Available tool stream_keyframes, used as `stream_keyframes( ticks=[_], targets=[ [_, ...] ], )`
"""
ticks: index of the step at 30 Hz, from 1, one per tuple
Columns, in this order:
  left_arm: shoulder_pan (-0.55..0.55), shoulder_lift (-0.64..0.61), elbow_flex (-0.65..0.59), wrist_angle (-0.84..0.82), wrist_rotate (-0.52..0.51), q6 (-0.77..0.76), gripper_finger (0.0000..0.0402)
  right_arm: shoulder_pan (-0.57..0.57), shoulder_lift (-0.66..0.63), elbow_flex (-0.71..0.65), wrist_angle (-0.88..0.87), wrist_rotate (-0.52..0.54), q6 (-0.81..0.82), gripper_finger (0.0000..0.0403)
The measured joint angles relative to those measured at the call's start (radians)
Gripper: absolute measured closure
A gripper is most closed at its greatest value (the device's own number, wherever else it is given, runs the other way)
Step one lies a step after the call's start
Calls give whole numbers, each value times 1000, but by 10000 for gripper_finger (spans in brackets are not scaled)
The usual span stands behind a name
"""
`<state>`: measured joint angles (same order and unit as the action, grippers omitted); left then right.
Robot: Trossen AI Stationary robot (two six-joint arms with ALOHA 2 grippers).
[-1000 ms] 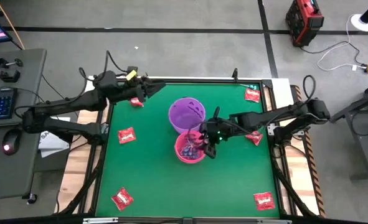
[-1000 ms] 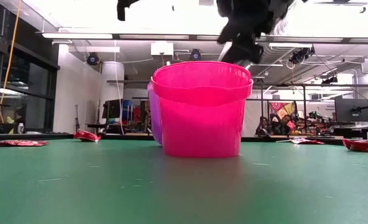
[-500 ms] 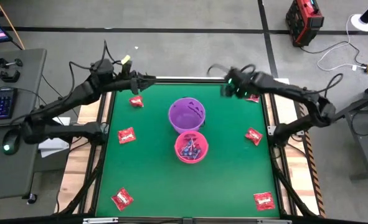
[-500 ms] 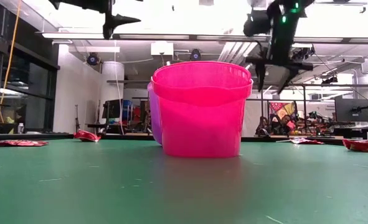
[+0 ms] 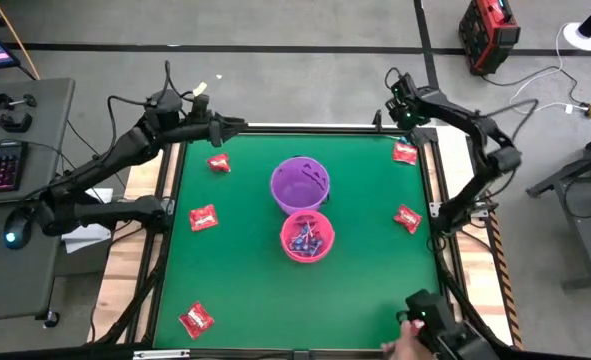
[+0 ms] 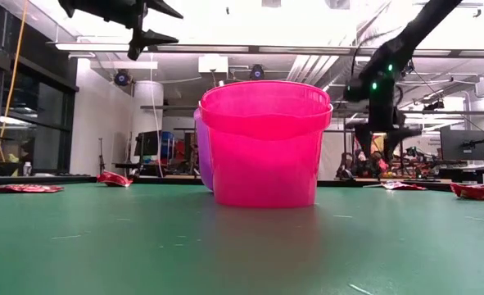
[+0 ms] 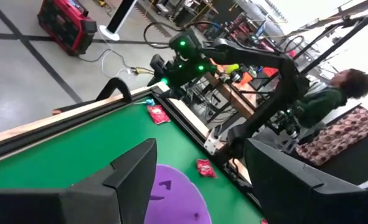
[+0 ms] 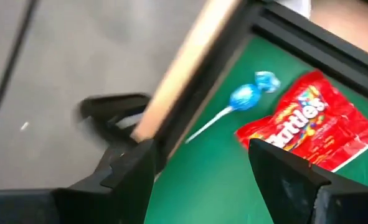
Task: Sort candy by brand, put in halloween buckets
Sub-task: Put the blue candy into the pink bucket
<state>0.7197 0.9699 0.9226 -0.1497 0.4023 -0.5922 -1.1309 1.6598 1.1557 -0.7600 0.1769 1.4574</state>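
Note:
The purple bucket [image 5: 300, 183] and the pink bucket [image 5: 306, 238] stand touching at the table's middle; blue lollipops lie in the pink one. Red packets lie flat on the green mat: [image 5: 218, 163], [image 5: 204, 217], [image 5: 196, 320], [image 5: 406, 153], [image 5: 408, 219]. My right gripper [image 5: 398, 110] hangs open above the far right corner. Its wrist view shows a blue lollipop [image 8: 243, 99] lying beside a red packet [image 8: 308, 121], past the open fingers [image 8: 199, 180]. My left gripper [image 5: 237, 125] is open, raised over the far left edge, with the purple bucket [image 7: 171, 199] ahead of it.
A person's hand [image 5: 407, 345] and a dark object [image 5: 425, 318] reach in at the near right corner. A raised black frame [image 5: 305, 128] borders the mat. A person [image 7: 339, 87] sits beyond the table's right side. A keyboard and mouse lie on the desk at left.
My right gripper has come down from over the pink bucket and swung out to the far right corner. My left gripper has drawn back a little toward the far left edge. A hand has come in at the near right corner, where a red packet lay before.

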Motion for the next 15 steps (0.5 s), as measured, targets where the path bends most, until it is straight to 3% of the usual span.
stream_keyframes(
  ticks=[7,15],
  targets=[
    [0,0,0,-62,-28,2,170,-27,132,0,14,-13,213,155],
    [0,0,0,-94,-38,-13,170,-55,174,2,11,82,353,155]
  ],
)
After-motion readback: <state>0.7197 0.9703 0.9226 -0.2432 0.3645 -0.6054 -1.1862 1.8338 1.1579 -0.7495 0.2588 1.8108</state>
